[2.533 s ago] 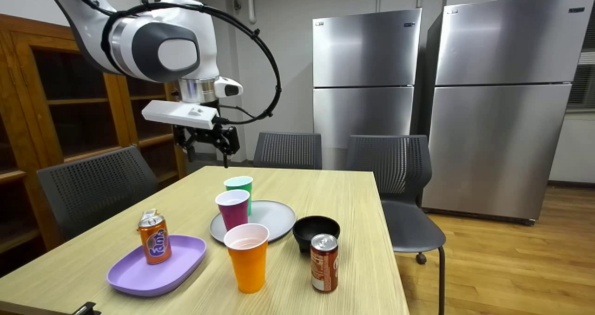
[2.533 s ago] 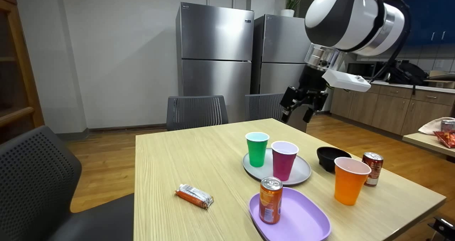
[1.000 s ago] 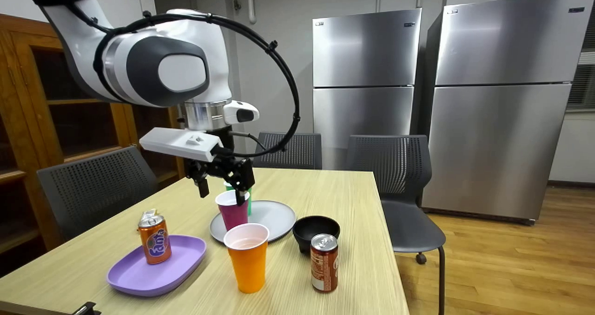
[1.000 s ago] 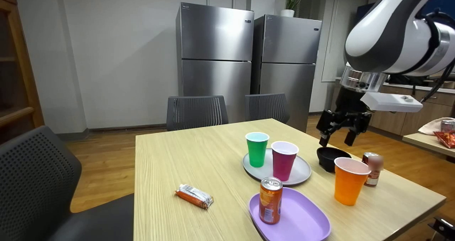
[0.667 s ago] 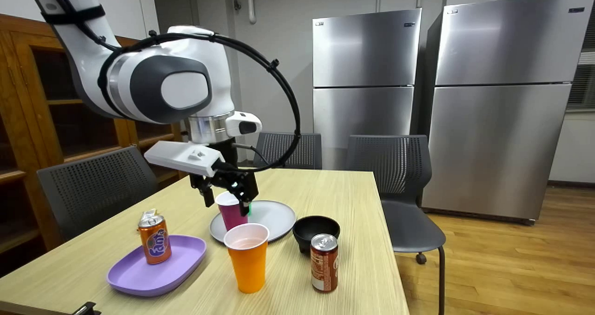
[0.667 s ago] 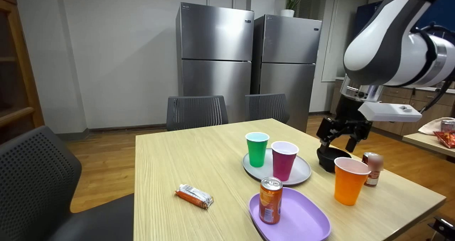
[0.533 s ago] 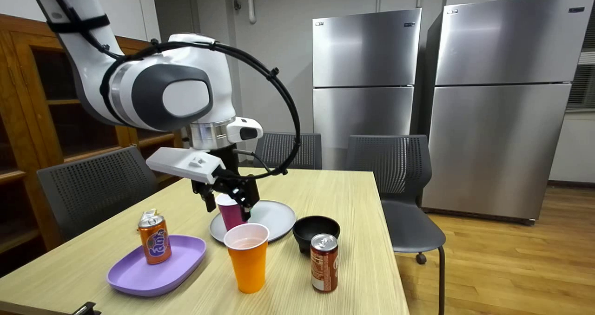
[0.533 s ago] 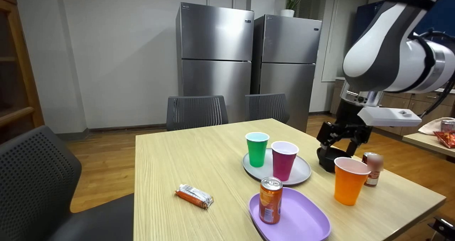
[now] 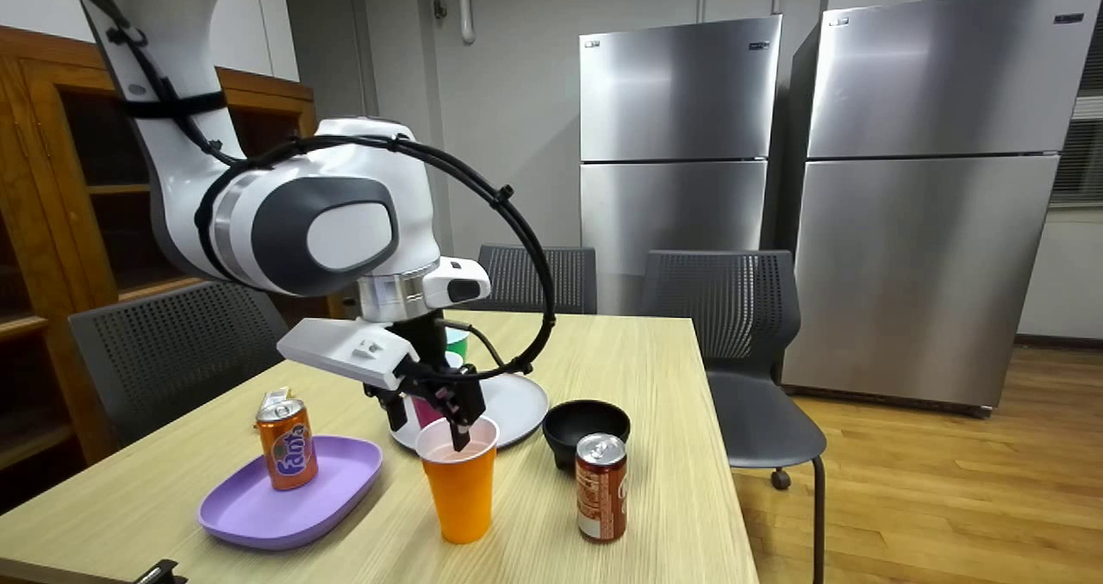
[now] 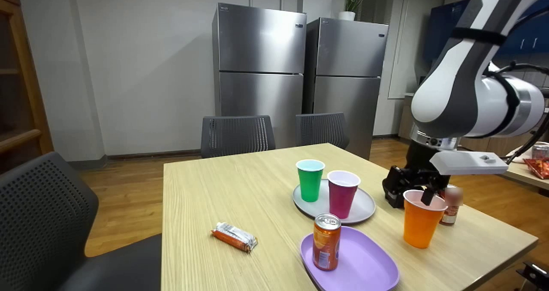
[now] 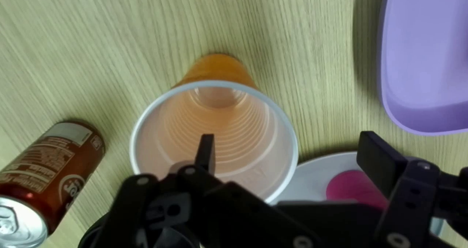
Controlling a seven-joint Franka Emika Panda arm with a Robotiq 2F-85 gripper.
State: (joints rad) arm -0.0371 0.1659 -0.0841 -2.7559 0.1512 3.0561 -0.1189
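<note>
My gripper (image 11: 287, 145) is open and holds nothing. In the wrist view one fingertip overlaps the mouth of an upright orange cup (image 11: 217, 70), and the other is outside its rim. In an exterior view the gripper (image 9: 429, 436) is low at the cup's rim, with one fingertip at the mouth of the orange cup (image 9: 462, 502); I cannot tell how deep it reaches. The gripper (image 10: 409, 201) also shows by the orange cup (image 10: 419, 226) in an exterior view. A magenta cup (image 10: 342, 198) stands on a grey plate (image 10: 365, 207) behind, partly hidden by the gripper in the wrist view.
A green cup (image 10: 309, 183) is on the plate. A black bowl (image 9: 586, 425) and a brown-red can (image 9: 601, 491) stand beside the orange cup. A purple tray (image 10: 369, 265) holds an orange can (image 10: 327, 244). A wrapped bar (image 10: 234, 237) lies on the table. Chairs surround it.
The arm has come down from above the table toward the orange cup. The gripper has stayed open. The cups, cans, plate and tray have not moved.
</note>
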